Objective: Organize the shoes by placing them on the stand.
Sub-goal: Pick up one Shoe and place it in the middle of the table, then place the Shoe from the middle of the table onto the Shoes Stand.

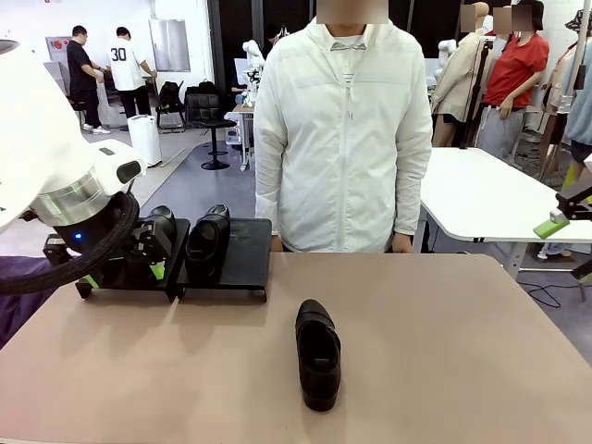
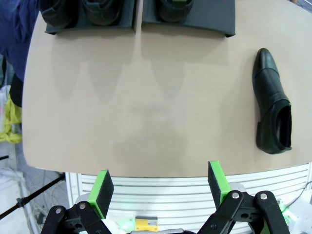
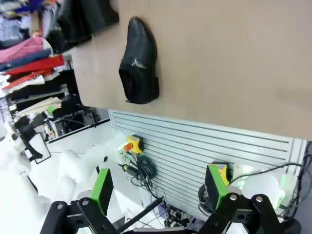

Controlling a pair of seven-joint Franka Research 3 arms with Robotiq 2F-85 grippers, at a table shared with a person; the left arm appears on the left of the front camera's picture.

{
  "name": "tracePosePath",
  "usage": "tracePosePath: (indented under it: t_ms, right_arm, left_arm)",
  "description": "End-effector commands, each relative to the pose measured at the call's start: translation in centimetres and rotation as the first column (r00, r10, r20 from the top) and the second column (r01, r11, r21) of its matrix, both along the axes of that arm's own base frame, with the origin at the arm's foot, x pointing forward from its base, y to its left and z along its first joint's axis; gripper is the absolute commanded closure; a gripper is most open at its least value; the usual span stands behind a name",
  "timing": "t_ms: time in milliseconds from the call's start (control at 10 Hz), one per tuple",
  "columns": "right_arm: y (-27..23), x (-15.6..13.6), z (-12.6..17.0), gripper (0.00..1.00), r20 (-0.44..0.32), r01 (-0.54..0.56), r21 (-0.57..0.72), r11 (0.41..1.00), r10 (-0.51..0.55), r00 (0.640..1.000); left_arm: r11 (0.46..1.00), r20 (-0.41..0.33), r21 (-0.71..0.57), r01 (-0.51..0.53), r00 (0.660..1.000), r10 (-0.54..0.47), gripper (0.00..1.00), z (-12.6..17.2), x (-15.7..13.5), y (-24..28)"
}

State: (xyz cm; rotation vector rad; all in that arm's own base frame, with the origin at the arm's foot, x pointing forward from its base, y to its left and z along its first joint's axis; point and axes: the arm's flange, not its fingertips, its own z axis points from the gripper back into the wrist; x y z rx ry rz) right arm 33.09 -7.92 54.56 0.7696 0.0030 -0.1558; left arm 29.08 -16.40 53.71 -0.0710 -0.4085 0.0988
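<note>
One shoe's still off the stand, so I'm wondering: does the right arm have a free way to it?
Probably yes: the loose shoe lies alone on bare table, and the right gripper is open and empty.

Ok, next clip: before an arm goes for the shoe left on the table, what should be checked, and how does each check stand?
1. Loose shoe lies alone on bare table: ok.
2. Free space on the stand, right panel beside the parked shoe: ok.
3. Left gripper open, empty: ok.
4. Right gripper open, empty: ok.
5. Person's hands back at the far edge, away from the shoe: ok.
6. Whether the left panel is full: cannot tell, arm in front.
</note>
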Motion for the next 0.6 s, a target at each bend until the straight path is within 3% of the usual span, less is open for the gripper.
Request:
tracePosePath:
  t_ms: [0,500]
  right_arm:
    - [0.31,-1.26,1.03,0.0,0.002,-0.037,0.003,0.999,0.037,0.999]
    - [0.31,-1.26,1.03,0.0,0.002,-0.037,0.003,0.999,0.037,0.999]
  left_arm:
    - [1.0,-0.002,0.004,0.01,1.0,-0.01,0.0,-0.04,-0.07,0.25]
    - [1.0,-0.002,0.004,0.01,1.0,-0.01,0.0,-0.04,-0.07,0.25]
